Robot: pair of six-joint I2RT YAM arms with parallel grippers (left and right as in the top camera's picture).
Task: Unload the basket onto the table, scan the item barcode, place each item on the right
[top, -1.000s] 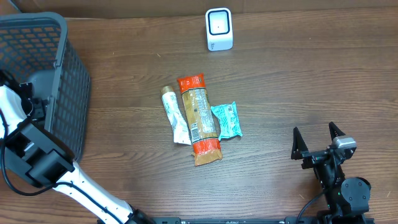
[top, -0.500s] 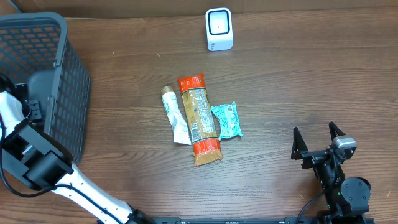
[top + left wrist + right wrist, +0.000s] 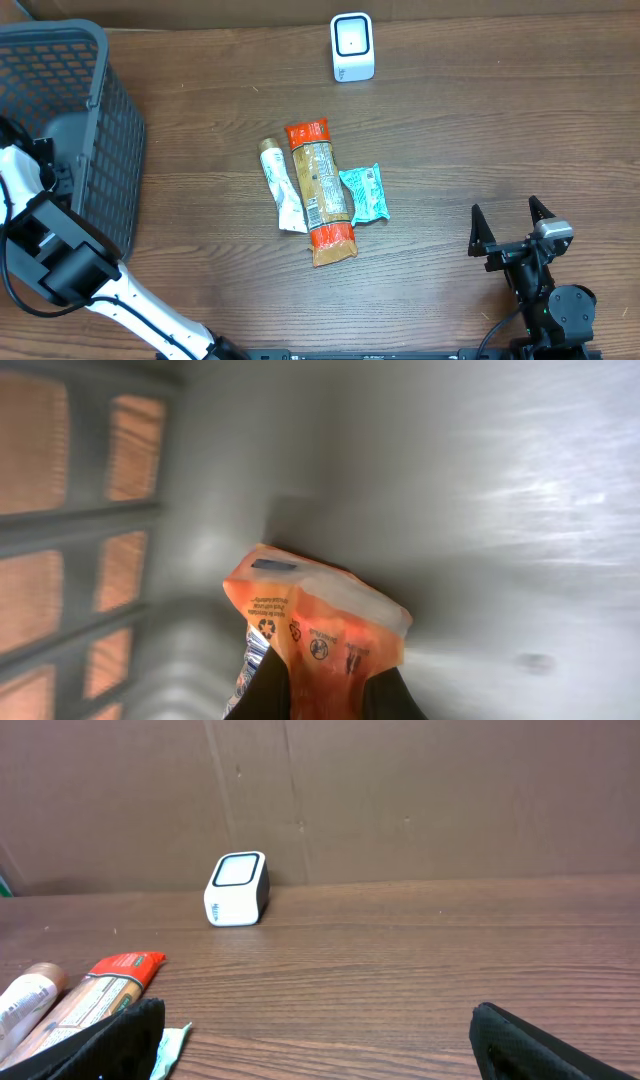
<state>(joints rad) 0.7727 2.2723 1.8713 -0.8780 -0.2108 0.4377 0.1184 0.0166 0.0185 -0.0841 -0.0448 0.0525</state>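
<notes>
Here, pouch juts beyond left jaws.

We see a crinkled orange packet printed with small recycling marks, its lower end pinched in the left gripper, top standing up inside the grey basket. The white scanner, a small box with a dark-rimmed window, stands at the table's far edge

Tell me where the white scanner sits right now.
In the overhead view the white scanner stands at the far edge of the table, near the middle, beyond the long snack bar; the right wrist view shows it left of centre.
</notes>
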